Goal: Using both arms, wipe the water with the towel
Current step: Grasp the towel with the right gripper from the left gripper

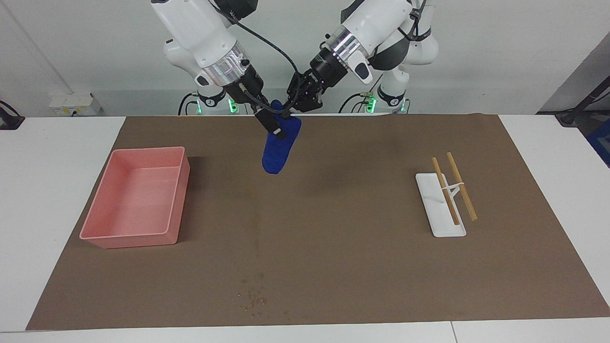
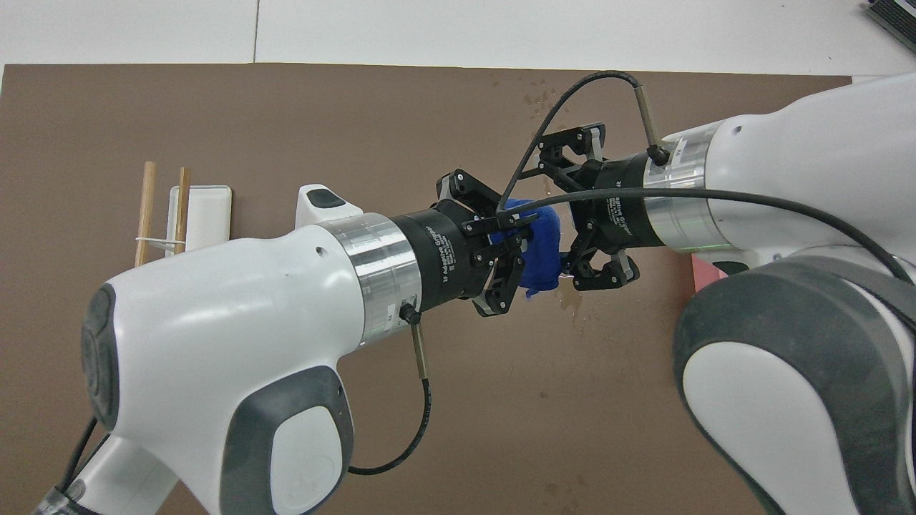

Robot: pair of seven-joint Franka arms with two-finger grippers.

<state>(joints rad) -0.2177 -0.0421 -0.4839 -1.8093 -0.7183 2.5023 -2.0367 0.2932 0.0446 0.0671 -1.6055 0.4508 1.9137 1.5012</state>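
The deep-blue towel (image 1: 279, 147) hangs in the air over the brown mat, pinched at its top by my left gripper (image 1: 291, 111). It also shows in the overhead view (image 2: 545, 250), bunched at the left gripper (image 2: 517, 230). My right gripper (image 1: 275, 125) is at the towel's upper part from the right arm's end. In the overhead view the right gripper (image 2: 569, 211) stands open, its jaws spread wide beside the towel. A water puddle (image 2: 569, 295) lies on the mat under the grippers, with droplets (image 2: 540, 99) farther out.
A pink tray (image 1: 148, 150) stands toward the right arm's end of the brown mat (image 1: 333, 267). A white stand with two wooden bars (image 1: 448, 190) lies toward the left arm's end. Water droplets (image 1: 252, 299) dot the mat far from the robots.
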